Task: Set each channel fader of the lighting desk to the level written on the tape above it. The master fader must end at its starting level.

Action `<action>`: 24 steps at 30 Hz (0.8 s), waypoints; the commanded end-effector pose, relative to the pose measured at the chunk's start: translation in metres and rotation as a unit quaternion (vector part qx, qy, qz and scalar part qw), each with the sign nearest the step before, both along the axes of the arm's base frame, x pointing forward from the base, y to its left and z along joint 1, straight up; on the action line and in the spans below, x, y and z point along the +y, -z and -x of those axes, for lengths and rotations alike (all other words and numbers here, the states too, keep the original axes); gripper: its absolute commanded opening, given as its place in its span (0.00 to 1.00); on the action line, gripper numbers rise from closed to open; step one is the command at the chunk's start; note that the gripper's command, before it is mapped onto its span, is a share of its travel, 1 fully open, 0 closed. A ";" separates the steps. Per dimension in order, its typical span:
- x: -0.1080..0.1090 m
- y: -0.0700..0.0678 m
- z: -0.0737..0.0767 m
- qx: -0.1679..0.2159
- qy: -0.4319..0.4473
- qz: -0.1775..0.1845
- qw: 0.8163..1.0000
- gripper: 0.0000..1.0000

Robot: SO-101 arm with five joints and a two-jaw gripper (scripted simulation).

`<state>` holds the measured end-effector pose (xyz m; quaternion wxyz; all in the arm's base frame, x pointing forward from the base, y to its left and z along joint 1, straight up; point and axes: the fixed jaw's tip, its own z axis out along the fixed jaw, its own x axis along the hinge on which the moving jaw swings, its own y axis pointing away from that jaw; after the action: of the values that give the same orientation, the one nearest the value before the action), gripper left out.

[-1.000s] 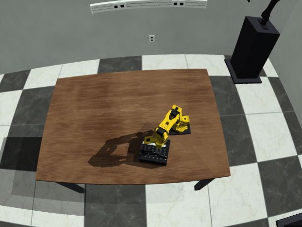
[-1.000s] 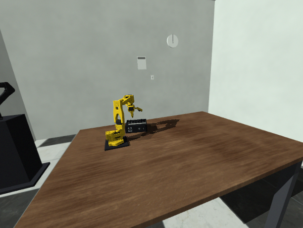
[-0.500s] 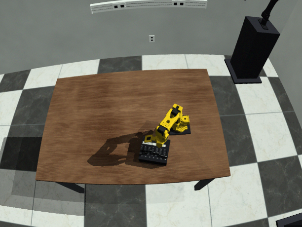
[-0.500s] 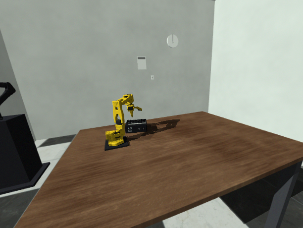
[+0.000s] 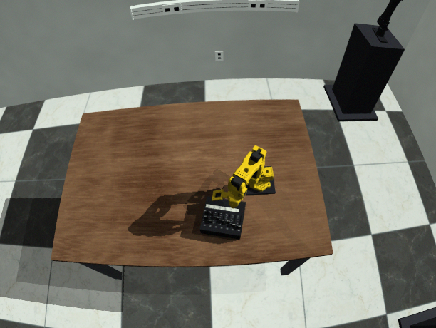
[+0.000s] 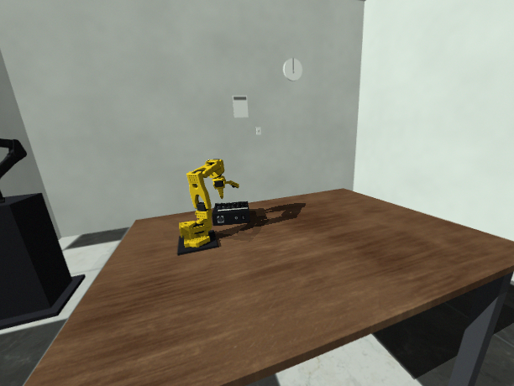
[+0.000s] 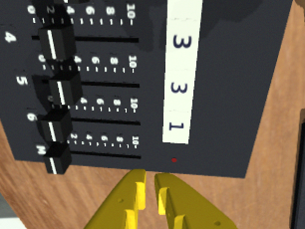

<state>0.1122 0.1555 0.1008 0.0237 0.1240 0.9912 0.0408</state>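
Note:
The black lighting desk (image 5: 223,217) lies on the table in front of my arm; it also shows in the exterior view (image 6: 231,213). In the wrist view its white tape (image 7: 179,75) reads 3, 3, 1 beside channels 4, 5 and 6. The channel 4 cap (image 7: 54,44) and the channel 5 cap (image 7: 62,90) sit near 2 to 3. The channel 6 cap (image 7: 54,126) sits near 1. The master cap (image 7: 57,156) sits near the low end. My gripper (image 7: 149,175) is shut and empty, above the desk's edge beside the master track, touching no cap.
A small red dot (image 7: 173,159) marks the desk near the tape's end. My arm's black base plate (image 5: 261,189) stands just behind the desk. A black pedestal (image 5: 367,71) stands on the floor beyond the table's far right corner.

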 end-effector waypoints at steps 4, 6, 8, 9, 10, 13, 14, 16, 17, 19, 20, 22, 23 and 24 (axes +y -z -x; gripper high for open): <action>-0.009 -0.001 0.006 0.002 0.001 0.003 1.000 0.00; -0.011 -0.001 0.007 0.002 0.001 0.002 1.000 0.00; -0.012 -0.001 0.008 0.002 0.001 0.002 1.000 0.00; -0.013 -0.001 0.009 0.002 0.001 0.002 1.000 0.00; -0.013 -0.001 0.009 0.002 0.001 0.002 1.000 0.00; -0.014 -0.001 0.010 0.002 0.001 0.002 1.000 0.00; -0.014 -0.001 0.010 0.002 0.001 0.002 1.000 0.00; -0.014 -0.001 0.010 0.002 0.001 0.002 1.000 0.00; -0.014 -0.001 0.010 0.002 0.001 0.002 1.000 0.00; -0.014 -0.001 0.010 0.002 0.001 0.002 1.000 0.00; -0.014 -0.001 0.010 0.002 0.001 0.002 1.000 0.00; -0.014 -0.001 0.010 0.002 0.001 0.002 1.000 0.00; -0.014 -0.001 0.010 0.002 0.002 0.002 1.000 0.00; -0.015 -0.001 0.009 0.002 0.003 0.002 1.000 0.00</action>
<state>0.1047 0.1456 0.1031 0.0275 0.1240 0.9908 0.0476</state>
